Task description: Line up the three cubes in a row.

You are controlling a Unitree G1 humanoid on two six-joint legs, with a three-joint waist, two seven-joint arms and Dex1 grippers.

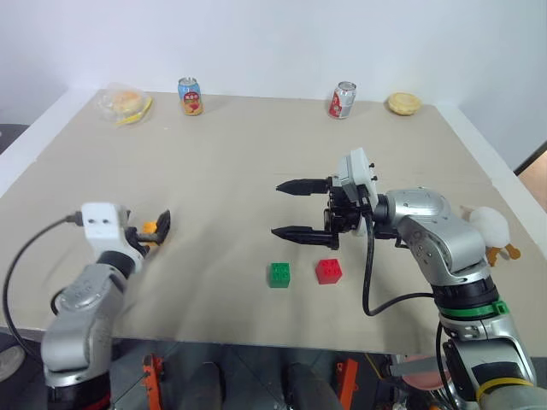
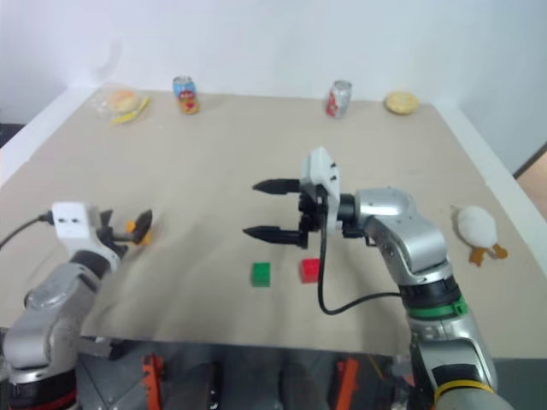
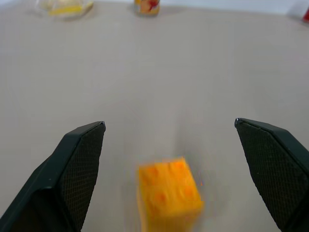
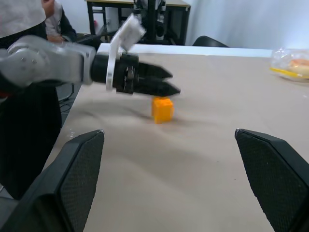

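We see the three cubes on the beige counter (image 1: 256,171). The green cube (image 1: 279,274) and the red cube (image 1: 329,271) sit close together near the front edge, side by side with a small gap, the red one at 3 o'clock from the green one. The yellow-orange cube (image 1: 150,229) stands well apart from them, far toward 9 o'clock, on the left part of the counter.

Our left pincer (image 1: 154,232) is released, its two black fingers (image 3: 79,164) spread wide, and the yellow-orange cube lies on the counter between them; we cannot tell if a finger touches it. In the right wrist view the left pincer sits just over this cube.

Our right pincer (image 1: 301,207) is also released and grasps nothing. It hangs above the counter with its fingers pointing toward 9 o'clock, at about 12 o'clock from the green and red cubes.

At the far edge of the counter we see two drink cans (image 1: 190,96), a clear bag with food (image 1: 124,104) toward 11 o'clock, and a round bun (image 1: 404,103) toward 1 o'clock. A white plush duck (image 1: 491,229) lies at the right edge.
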